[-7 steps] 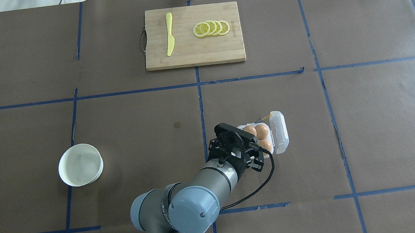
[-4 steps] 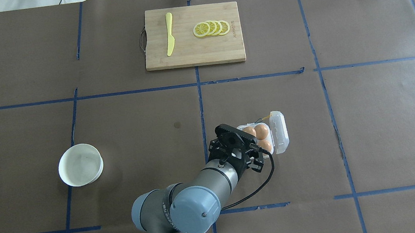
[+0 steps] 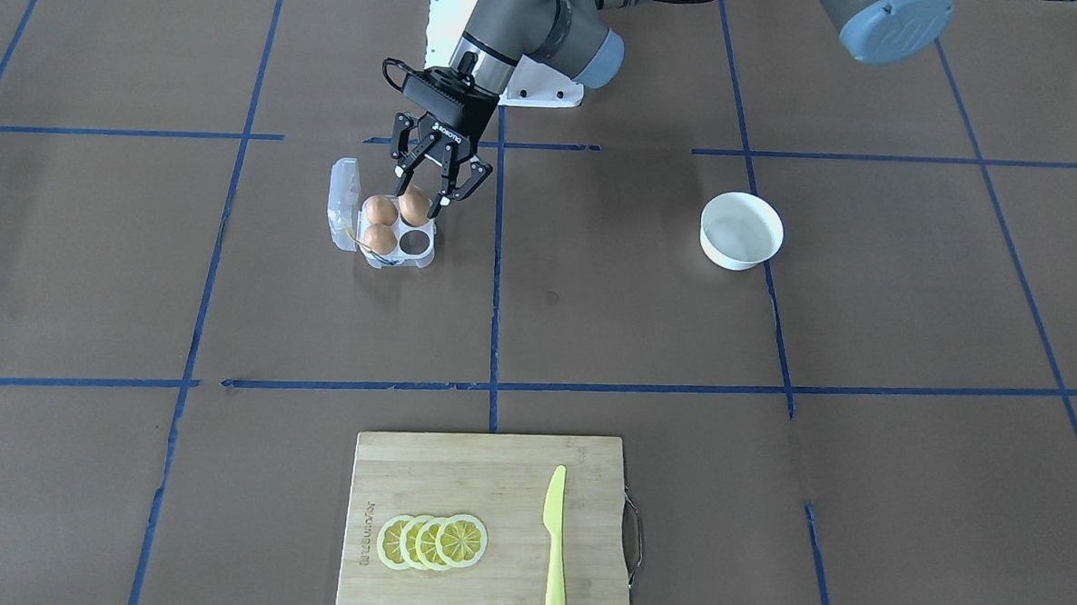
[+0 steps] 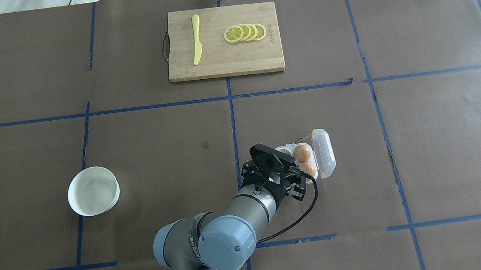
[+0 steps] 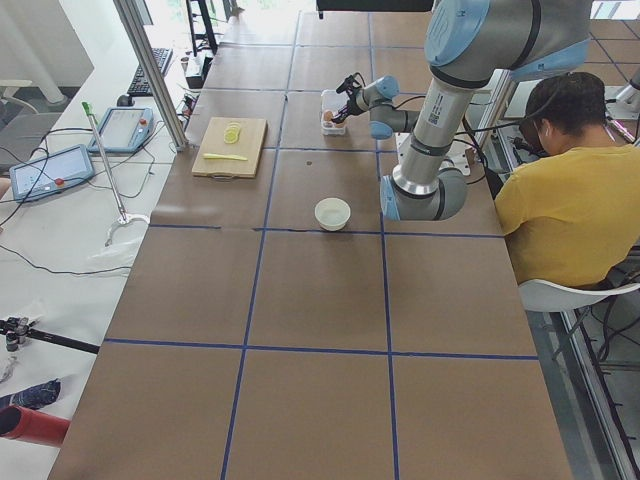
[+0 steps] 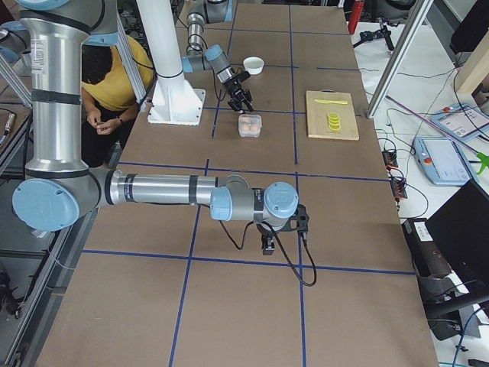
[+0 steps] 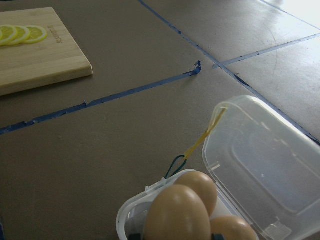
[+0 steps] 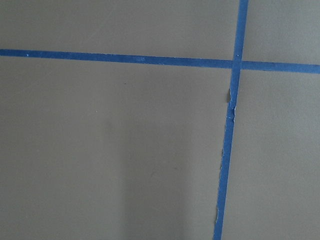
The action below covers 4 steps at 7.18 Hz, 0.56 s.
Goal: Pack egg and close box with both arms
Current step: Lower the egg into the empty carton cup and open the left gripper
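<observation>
Eggs (image 4: 301, 152) sit in the box (image 4: 323, 154), the bowl (image 4: 93, 189) well to its left, the cutting board (image 4: 222, 61) beyond.

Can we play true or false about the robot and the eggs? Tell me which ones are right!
1. The lid of the clear box is open. True.
2. Every cup in the box holds an egg. False: one cup is empty.
3. The left gripper has its fingers on either side of an egg. True.
4. There is an egg in the white bowl. False: the bowl is empty.
5. The lemon slices lie on the bare table. False: they lie on the wooden board, with a yellow knife beside them.
</observation>
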### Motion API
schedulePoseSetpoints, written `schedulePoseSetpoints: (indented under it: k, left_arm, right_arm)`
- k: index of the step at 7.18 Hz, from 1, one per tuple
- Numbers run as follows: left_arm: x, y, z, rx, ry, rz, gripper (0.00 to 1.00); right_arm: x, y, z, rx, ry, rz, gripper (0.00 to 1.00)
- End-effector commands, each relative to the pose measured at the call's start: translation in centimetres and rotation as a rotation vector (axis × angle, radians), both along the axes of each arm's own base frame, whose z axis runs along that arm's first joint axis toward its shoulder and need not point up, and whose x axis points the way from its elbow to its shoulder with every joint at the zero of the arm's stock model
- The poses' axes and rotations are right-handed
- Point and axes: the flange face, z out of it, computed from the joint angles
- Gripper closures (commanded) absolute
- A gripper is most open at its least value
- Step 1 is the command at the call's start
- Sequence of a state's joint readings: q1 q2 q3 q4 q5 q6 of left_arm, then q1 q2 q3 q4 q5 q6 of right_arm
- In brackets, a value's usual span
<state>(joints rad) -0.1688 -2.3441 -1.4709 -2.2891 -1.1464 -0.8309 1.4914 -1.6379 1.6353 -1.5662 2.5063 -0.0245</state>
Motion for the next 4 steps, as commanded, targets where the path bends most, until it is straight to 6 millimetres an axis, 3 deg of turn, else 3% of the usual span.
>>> schedulePoseSetpoints:
  k: [1, 4]
  left_arm:
    - [0.0, 0.0, -0.2, 0.001, 0.006, -0.001, 0.00]
    - [-1.3, -0.4, -1.3, 0.006, 0.032, -0.006, 0.00]
  right_arm:
    - [0.0, 0.0, 0.0, -0.001, -0.003, 0.000, 0.00]
    - [-0.1, -0.3, -0.2, 0.003, -0.004, 0.000, 0.00]
